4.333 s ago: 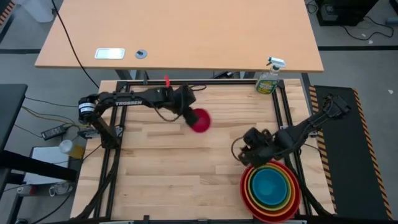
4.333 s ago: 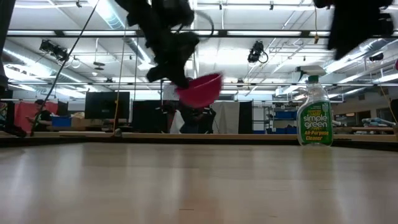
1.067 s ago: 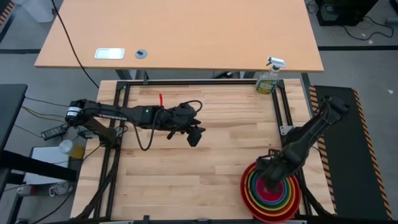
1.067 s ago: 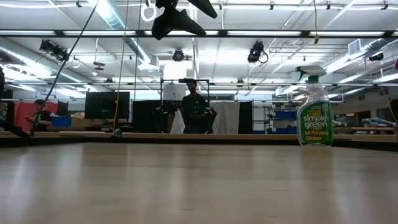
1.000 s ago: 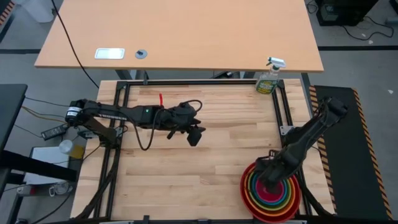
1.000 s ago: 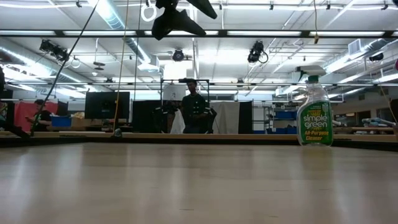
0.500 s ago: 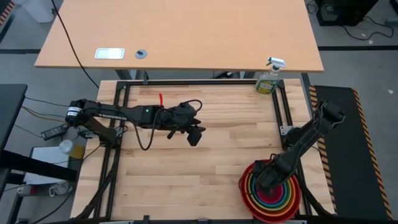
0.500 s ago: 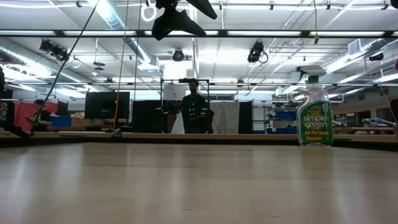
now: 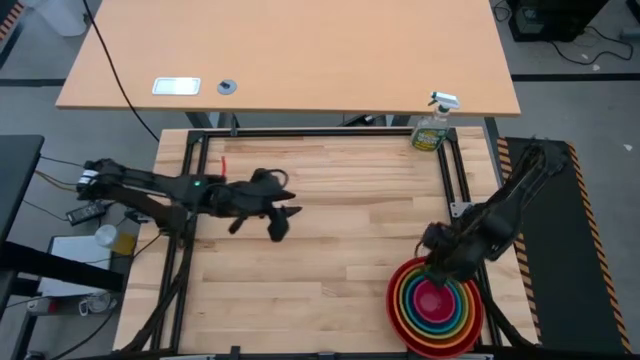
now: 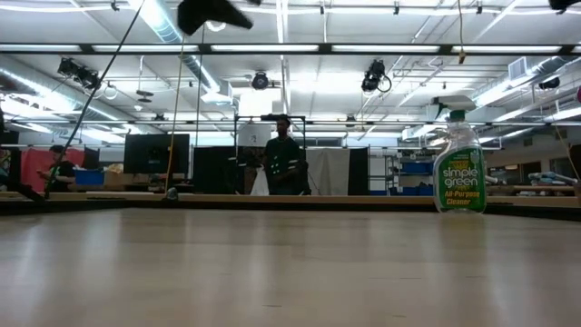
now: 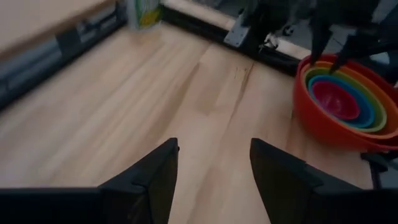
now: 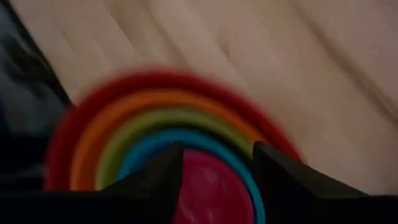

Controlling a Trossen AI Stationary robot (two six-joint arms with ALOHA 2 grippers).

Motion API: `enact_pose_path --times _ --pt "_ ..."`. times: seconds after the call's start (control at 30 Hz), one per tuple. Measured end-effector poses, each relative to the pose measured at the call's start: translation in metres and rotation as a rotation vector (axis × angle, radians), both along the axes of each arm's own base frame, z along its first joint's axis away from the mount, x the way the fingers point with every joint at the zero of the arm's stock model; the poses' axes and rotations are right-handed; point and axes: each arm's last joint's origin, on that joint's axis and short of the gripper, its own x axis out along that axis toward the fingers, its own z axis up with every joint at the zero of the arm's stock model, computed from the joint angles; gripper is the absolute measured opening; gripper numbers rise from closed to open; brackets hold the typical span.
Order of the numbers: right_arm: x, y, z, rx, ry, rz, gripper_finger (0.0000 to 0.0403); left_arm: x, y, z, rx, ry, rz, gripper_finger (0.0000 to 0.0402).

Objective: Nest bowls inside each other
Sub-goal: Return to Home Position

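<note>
Several bowls stand nested near the table's near right corner: red (image 9: 393, 300) outermost, then orange, lime green, blue, and the small pink bowl (image 9: 432, 299) in the middle, resting in the blue one. They also show in the left wrist view (image 11: 345, 99). My right gripper (image 9: 437, 266) hangs open just above the stack's far rim, its fingers on either side of the pink bowl (image 12: 214, 196) without touching it. My left gripper (image 9: 280, 224) is open and empty over the table's left half, well above the wood (image 11: 214, 171).
A green spray bottle (image 9: 433, 128) stands at the far right corner, also in the low view (image 10: 458, 163). Black frame rails (image 9: 190, 180) run along the table's left and right edges. Bare wood lies between the two arms. A person (image 10: 283, 163) stands in the room behind.
My right gripper has lifted off the middle of the stack and drawn toward the far edge, turning as it went. The pink bowl, uncovered, stays in the blue one. My left gripper has pulled back toward the table's left edge.
</note>
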Motion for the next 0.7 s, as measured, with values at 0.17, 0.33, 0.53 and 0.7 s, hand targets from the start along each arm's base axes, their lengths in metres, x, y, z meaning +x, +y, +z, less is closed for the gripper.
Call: enact_pose_path --times 0.17,0.33,0.53,0.7 --pt "-0.014 -0.022 -0.007 0.049 -0.281 -0.083 0.0180 -0.043 0.007 -0.025 -0.148 -0.080 0.036 0.0180" --pt "-0.027 -0.047 -0.016 0.077 -0.466 -0.156 0.0165 -0.085 0.017 -0.037 -0.207 -0.178 0.141 0.0153" --pt "-0.052 -0.085 -0.017 -0.011 -0.706 -0.320 0.0160 -0.130 0.040 -0.042 -0.240 -0.337 0.272 0.0117" --pt "-0.073 -0.109 -0.014 -0.067 -0.867 -0.428 0.0160 -0.152 0.050 -0.057 -0.277 -0.444 0.308 0.0083"
